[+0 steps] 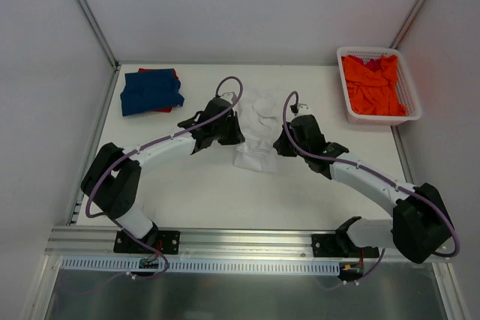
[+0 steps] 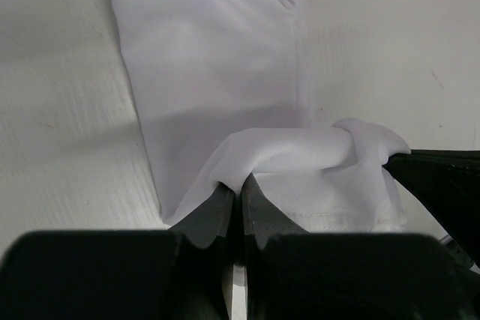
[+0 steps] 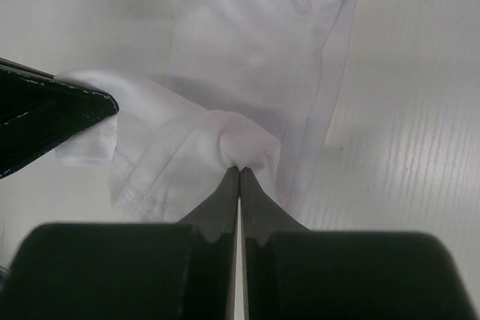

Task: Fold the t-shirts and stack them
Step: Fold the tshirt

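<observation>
Pinching the white t-shirt (image 1: 259,121) mid-frame, left gripper (image 2: 240,185) and right gripper (image 3: 239,174) clamp thin folds — an uneven lift could slip one free.

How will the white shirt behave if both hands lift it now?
Probably floppy: the white t-shirt bunches into soft folds where the left hand and right hand pinch its hem. Likely light: the cloth looks thin and puckers at each pinch. The unheld part lies flat on the table and would likely sag and drag.
</observation>
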